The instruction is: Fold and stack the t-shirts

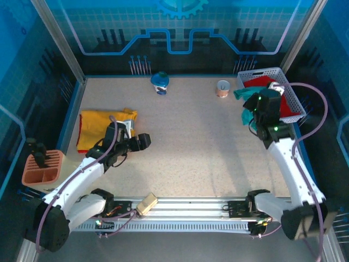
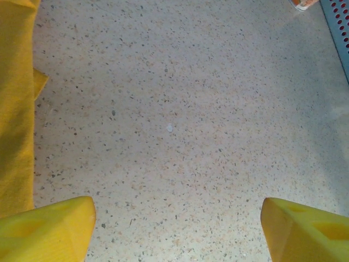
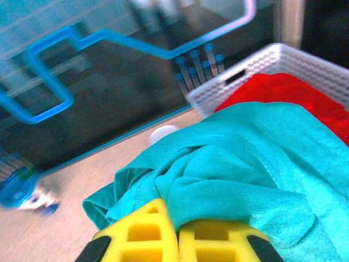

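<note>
Right gripper (image 3: 177,234) at left edge of white basket (image 3: 262,63); jaws shut tight on teal t-shirt (image 3: 245,158); teal cloth bunched up, spilling over basket's left edge; red t-shirt (image 3: 289,93) lies inside basket, behind teal one; yellow t-shirt (image 1: 103,128) flat on table (image 1: 207,153), far left of basket; left gripper (image 1: 143,141) just beside yellow t-shirt, on side nearer basket; jaws wide apart, nothing in them, bare table under them.

From above, the top camera sees the whole table (image 1: 207,147); wrist cameras look closely, the right sharing the basket (image 3: 240,82).
</note>
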`<state>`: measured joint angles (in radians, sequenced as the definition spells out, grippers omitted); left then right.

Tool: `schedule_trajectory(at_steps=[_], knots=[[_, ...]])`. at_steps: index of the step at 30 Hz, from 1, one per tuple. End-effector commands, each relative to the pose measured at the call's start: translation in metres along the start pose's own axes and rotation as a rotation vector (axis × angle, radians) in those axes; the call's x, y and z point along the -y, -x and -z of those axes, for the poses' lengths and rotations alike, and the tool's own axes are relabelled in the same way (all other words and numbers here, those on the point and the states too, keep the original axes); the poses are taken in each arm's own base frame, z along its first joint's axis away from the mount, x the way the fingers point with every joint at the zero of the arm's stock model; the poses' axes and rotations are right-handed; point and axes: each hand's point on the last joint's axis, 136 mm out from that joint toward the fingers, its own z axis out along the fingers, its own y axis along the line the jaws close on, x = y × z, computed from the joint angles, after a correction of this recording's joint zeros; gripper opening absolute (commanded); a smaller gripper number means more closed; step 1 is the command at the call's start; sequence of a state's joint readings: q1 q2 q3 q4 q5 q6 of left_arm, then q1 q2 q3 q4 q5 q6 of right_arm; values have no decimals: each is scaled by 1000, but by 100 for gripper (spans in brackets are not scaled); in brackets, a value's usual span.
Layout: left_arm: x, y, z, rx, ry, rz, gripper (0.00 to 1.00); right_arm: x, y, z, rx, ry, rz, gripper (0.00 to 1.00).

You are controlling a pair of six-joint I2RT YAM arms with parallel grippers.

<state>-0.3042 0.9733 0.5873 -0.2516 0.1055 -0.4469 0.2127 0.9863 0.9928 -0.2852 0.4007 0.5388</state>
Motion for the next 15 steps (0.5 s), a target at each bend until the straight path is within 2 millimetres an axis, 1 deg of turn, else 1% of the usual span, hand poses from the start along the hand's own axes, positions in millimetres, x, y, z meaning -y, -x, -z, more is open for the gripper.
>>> schedule_trajectory(at_steps=[1,4,7,9,11,12,13,15], knots=[[17,9,10,4,-54,-8,80,-31,-37,14,-61,157,96,0],[19,9,13,-2,-54,-11,80,-54,-90,17,-168,239,116,2],[22,6,19,-18,-64,-7,80,-88,-134,20,-232,326,132,2],[19,2,21,-25,-55,-5,80,-110,-161,20,-272,370,146,5],[14,-3,24,-37,-35,-2,80,-130,-188,23,-322,401,181,14],[12,-6,25,-45,-24,-4,80,-139,-205,24,-354,407,215,23],[11,-8,27,-51,-16,-4,80,-145,-215,27,-373,412,245,33],[8,-12,29,-62,-4,2,79,-154,-230,32,-394,421,302,55]])
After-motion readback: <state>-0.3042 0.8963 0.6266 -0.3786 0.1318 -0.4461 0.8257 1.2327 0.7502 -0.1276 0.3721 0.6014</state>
